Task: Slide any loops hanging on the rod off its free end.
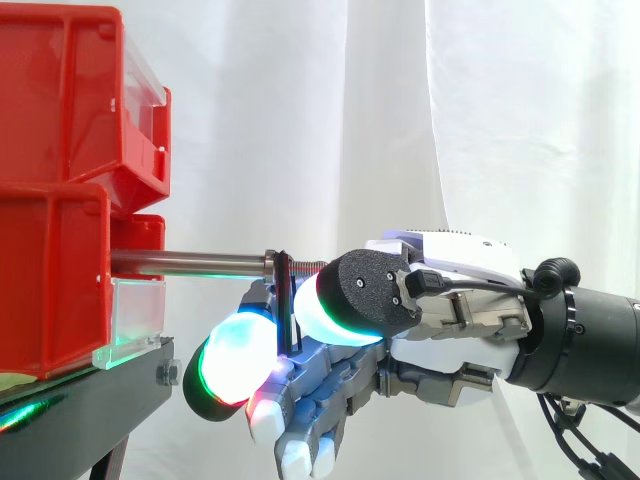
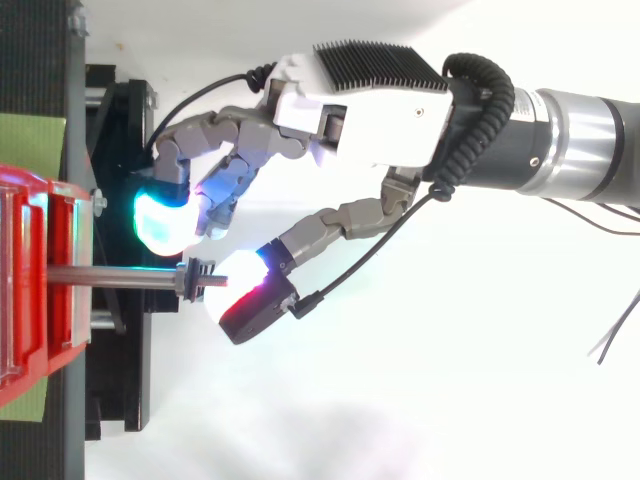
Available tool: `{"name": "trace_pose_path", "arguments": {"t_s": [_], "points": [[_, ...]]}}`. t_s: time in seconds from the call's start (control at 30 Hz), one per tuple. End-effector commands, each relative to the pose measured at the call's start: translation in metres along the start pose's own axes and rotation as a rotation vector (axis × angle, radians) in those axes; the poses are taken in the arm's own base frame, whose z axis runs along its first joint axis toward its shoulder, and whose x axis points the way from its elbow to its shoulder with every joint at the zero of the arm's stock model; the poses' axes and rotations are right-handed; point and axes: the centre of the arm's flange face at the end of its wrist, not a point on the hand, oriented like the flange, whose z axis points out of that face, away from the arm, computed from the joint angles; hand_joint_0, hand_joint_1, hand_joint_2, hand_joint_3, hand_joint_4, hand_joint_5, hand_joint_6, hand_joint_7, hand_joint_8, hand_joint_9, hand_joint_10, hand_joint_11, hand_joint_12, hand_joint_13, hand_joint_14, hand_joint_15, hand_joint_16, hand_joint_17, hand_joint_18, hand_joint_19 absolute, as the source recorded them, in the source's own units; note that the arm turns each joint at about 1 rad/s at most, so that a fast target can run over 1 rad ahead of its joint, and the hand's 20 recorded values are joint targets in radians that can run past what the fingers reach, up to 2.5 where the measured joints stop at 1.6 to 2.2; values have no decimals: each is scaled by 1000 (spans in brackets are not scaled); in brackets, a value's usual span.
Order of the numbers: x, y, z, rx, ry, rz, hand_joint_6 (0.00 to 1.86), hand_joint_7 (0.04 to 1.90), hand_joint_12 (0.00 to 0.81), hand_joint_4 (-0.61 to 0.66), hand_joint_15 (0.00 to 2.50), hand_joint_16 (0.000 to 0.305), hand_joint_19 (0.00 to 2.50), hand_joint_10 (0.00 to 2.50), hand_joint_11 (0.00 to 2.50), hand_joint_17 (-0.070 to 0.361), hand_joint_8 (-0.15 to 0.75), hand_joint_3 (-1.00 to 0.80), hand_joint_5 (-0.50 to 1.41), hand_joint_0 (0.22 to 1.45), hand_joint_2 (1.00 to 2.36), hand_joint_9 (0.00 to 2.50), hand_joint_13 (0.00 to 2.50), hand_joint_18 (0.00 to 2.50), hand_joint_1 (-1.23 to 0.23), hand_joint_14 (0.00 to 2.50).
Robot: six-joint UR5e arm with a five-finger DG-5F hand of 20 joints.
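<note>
With hand [image 1: 450, 322] fingers [image 1: 235, 360] curled narrow round black loop [image 2: 190, 277] near 3 o'clock end of rod [image 1: 200, 263], looks light, limp; pinch just under rod

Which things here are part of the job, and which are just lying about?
Job: rod; black loop hanging near its free end; hand.
Just there: red bins; black stand; white curtain.

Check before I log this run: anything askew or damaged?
Nothing stands out. The rod juts level from the red bins, and a thin black loop hangs straight near its free end, beside the hand.
</note>
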Motion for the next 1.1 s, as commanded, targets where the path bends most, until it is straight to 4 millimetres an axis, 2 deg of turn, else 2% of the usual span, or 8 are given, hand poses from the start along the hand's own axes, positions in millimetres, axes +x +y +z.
{"name": "trace_pose_path", "arguments": {"t_s": [0.0, 0.3, 1.07], "points": [[1, 0, 0, 2, 2, 0, 733, 974, 274, 172, 355, 44, 483, 15, 416, 99, 286, -494, -180, 566, 1001, 923, 1158, 1073, -710, 14], [3, 1, 0, 0, 5, 1, 779, 931, 274, 168, 361, 43, 484, 13, 416, 98, 285, -474, -190, 574, 1002, 923, 1165, 1074, -714, 15], [13, 4, -1, -7, 23, 5, 746, 950, 270, 167, 365, 43, 487, 13, 418, 97, 281, -490, -187, 585, 1001, 919, 1170, 1077, -749, 13]]}}
